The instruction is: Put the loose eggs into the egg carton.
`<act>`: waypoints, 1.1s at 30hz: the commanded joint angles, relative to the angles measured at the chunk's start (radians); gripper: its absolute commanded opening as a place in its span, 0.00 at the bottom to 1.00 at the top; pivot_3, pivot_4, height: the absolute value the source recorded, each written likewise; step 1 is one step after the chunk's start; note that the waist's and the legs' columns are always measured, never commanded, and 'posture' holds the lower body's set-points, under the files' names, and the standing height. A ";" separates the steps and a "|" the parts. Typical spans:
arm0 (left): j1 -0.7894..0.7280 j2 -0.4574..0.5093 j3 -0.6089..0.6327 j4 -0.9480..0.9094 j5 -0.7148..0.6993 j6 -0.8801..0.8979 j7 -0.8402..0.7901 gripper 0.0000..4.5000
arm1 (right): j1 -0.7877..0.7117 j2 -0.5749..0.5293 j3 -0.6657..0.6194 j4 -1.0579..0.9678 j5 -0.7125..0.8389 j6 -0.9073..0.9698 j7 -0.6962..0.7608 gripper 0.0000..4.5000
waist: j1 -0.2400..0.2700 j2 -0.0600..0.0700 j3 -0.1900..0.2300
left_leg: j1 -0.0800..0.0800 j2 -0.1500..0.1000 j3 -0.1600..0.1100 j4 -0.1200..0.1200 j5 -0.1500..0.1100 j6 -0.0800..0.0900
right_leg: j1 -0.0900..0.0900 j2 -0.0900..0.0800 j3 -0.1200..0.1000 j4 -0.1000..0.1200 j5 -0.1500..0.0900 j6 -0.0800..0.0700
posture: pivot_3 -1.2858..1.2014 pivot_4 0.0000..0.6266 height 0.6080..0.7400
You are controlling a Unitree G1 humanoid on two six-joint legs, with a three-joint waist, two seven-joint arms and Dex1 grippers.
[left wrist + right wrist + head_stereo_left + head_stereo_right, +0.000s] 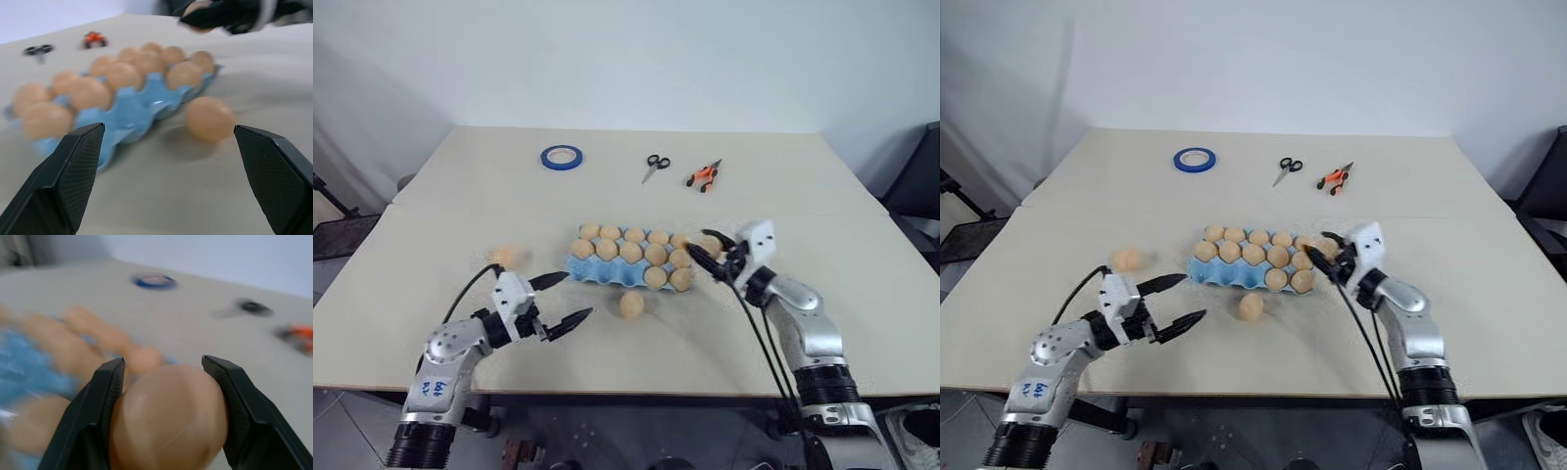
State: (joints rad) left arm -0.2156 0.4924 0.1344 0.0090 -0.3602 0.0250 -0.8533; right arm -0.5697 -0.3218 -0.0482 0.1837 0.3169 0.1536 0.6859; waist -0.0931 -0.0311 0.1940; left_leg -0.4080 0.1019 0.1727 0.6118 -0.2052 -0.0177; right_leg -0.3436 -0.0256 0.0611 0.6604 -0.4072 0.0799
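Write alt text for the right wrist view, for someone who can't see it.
The right gripper holds a tan egg between its two black fingers, beside the blue egg carton partly filled with eggs.

The left gripper, at the end of a bent silver arm, has its two black fingers spread wide with nothing between them. The right gripper reaches in from the other side, and its black fingers squeeze a small tan-orange egg.
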 commanded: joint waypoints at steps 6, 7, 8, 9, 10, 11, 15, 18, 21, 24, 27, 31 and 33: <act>0.074 0.025 0.084 -0.050 -0.019 -0.004 0.056 1.00 | -0.058 0.162 0.182 -0.046 -0.082 0.062 -0.068 0.49 | 0.011 0.000 0.000 | -0.001 -0.001 0.001 -0.001 0.000 0.000 | -0.002 -0.001 -0.002 0.000 0.000 0.000 | 0.52 0.24 1.00; 0.081 0.022 0.084 -0.061 -0.022 -0.002 0.063 1.00 | -0.065 0.177 0.187 -0.022 -0.091 0.053 -0.078 0.57 | 0.013 -0.001 0.000 | -0.002 -0.002 0.000 -0.001 0.000 0.000 | -0.002 -0.002 -0.002 0.000 0.000 0.000 | 0.52 0.24 1.00; 0.089 0.019 0.082 -0.073 -0.024 0.001 0.069 1.00 | -0.070 0.188 0.187 -0.003 -0.095 0.047 -0.086 0.65 | 0.013 -0.001 0.000 | -0.003 -0.002 0.000 -0.001 -0.001 0.001 | -0.002 -0.002 -0.002 -0.001 0.000 0.000 | 0.52 0.24 1.00; 0.096 0.015 0.079 -0.085 -0.026 0.004 0.076 1.00 | -0.075 0.198 0.188 0.015 -0.101 0.039 -0.092 0.70 | 0.013 -0.001 0.000 | -0.003 -0.003 0.000 -0.001 -0.001 0.001 | -0.002 -0.003 -0.002 -0.001 0.000 0.000 | 0.52 0.24 1.00; 0.101 0.012 0.077 -0.093 -0.026 0.007 0.081 1.00 | -0.078 0.204 0.187 0.028 -0.106 0.032 -0.095 0.76 | 0.012 -0.001 0.000 | -0.003 -0.003 0.000 -0.001 -0.001 0.001 | -0.002 -0.003 -0.003 -0.001 0.000 0.000 | 0.52 0.24 1.00; 0.107 0.010 0.075 -0.103 -0.027 0.010 0.086 1.00 | -0.078 0.206 0.190 0.036 -0.113 0.023 -0.094 0.83 | 0.010 -0.001 0.000 | -0.003 -0.003 0.001 -0.001 -0.002 0.002 | -0.002 -0.003 -0.004 -0.001 0.000 0.000 | 0.52 0.24 1.00; 0.126 0.007 0.078 -0.132 -0.030 0.024 0.101 1.00 | -0.074 0.198 0.185 0.025 -0.116 0.014 -0.079 0.98 | 0.008 -0.001 0.000 | -0.003 -0.002 0.001 -0.001 -0.002 0.001 | -0.004 -0.002 -0.003 0.000 0.000 0.000 | 0.52 0.24 1.00; 0.130 0.013 0.085 -0.139 -0.034 0.033 0.102 1.00 | -0.055 0.165 0.170 -0.033 -0.092 0.012 -0.039 0.98 | 0.006 -0.001 0.000 | -0.003 -0.001 0.001 -0.001 -0.002 0.000 | -0.004 -0.001 -0.002 0.000 0.000 0.000 | 0.52 0.24 1.00; 0.133 0.028 0.093 -0.139 -0.038 0.038 0.093 1.00 | 0.003 0.093 0.152 -0.139 -0.037 0.004 0.059 0.98 | 0.008 -0.001 0.000 | -0.005 -0.001 0.001 -0.001 -0.002 0.000 | -0.006 -0.001 -0.002 -0.001 0.000 0.000 | 0.52 0.24 1.00; 0.135 0.054 0.100 -0.132 -0.044 0.041 0.068 1.00 | 0.087 -0.007 0.102 -0.236 0.028 0.012 0.153 0.98 | 0.012 -0.001 0.000 | -0.012 -0.001 0.000 0.000 -0.002 0.000 | -0.011 -0.001 -0.002 -0.001 0.000 0.000 | 0.52 0.24 1.00; 0.146 0.090 0.104 -0.127 -0.062 0.052 0.018 1.00 | 0.175 -0.115 0.029 -0.300 0.091 0.017 0.232 0.98 | 0.017 -0.001 0.000 | -0.015 -0.002 -0.001 0.000 -0.002 0.001 | -0.013 -0.002 -0.002 -0.001 0.000 0.000 | 0.52 0.24 1.00; 0.162 0.138 0.097 -0.112 -0.067 0.045 -0.059 1.00 | 0.325 -0.260 -0.085 -0.314 0.109 -0.048 0.313 0.98 | 0.016 -0.001 0.000 | -0.014 -0.002 0.000 0.000 -0.002 0.001 | -0.013 -0.002 -0.002 -0.002 0.000 0.000 | 0.52 0.24 1.00; 0.169 0.154 0.097 -0.104 -0.075 0.050 -0.093 1.00 | 0.380 -0.295 -0.117 -0.312 0.111 -0.079 0.337 0.98 | 0.011 -0.001 0.000 | -0.014 -0.002 0.000 0.000 -0.002 0.001 | -0.012 -0.001 -0.001 -0.002 0.000 0.000 | 0.52 0.24 1.00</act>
State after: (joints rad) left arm -0.0541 0.6317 0.2228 -0.0954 -0.4082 0.0815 -0.9101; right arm -0.2106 -0.5935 -0.1304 -0.0904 0.4036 0.1196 0.9929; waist -0.0818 -0.0324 0.1938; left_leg -0.4215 0.1003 0.1726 0.6120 -0.2076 -0.0169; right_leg -0.3559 -0.0266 0.0604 0.6581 -0.4073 0.0795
